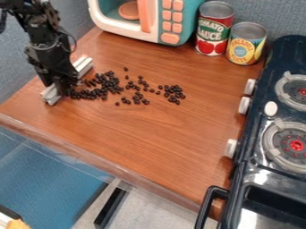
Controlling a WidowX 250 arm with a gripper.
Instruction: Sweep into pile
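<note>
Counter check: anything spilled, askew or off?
Spill-like scatter: small dark beads lie strewn from the pale bar toward mid-counter, with strays and a looser clump at the stove-side end. Probably just the unswept load. Red can and yellow can stand upright; no visible damage.

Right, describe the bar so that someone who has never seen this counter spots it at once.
From the toy microwave at the back, go down and left to the dark beans scattered on the counter. At their left end is the bar, its middle behind the black hand. It is long, straight and pale; the beans are small and round.
</note>
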